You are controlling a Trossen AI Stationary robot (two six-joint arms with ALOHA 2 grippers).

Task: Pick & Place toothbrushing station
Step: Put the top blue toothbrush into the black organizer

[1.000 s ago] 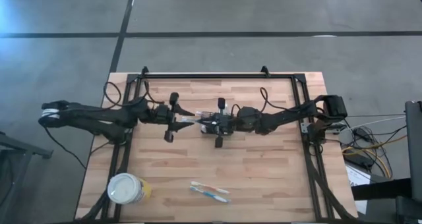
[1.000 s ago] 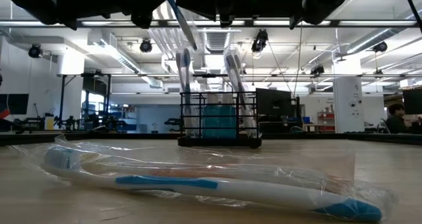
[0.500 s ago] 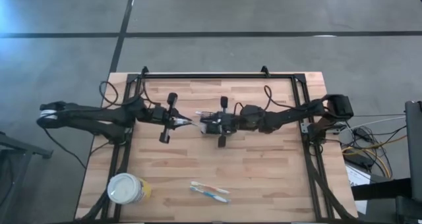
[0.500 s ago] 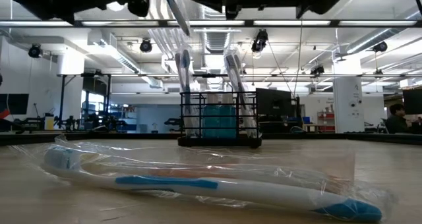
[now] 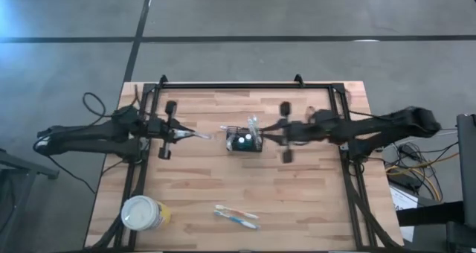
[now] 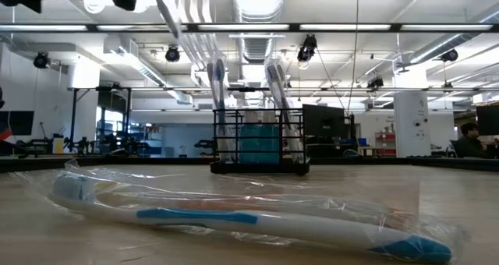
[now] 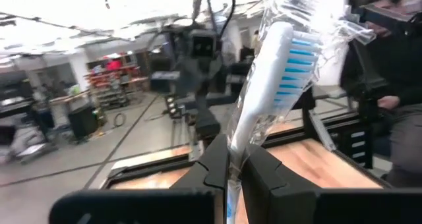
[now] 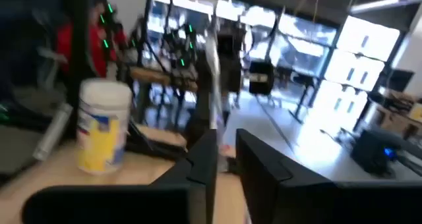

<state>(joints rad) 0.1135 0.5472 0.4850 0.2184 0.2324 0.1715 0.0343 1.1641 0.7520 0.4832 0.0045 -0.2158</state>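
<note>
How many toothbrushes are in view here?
5 toothbrushes: one wrapped in the left gripper's shut jaws, two upright in the wire basket, two lying wrapped near the table's front edge. The basket may hide more.

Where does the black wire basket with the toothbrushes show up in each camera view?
High view: black wire basket at table centre, between both arms.
Low view: centre, upright on the far tabletop.
Left wrist view: cannot tell.
Right wrist view: not in it.
Shared landmark: the wrapped toothbrush at the table's near edge.

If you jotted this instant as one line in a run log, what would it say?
left gripper: shut on wrapped toothbrush | right gripper: beside wire basket, nothing seen held | second wrapped toothbrush: lying at table's front
</note>
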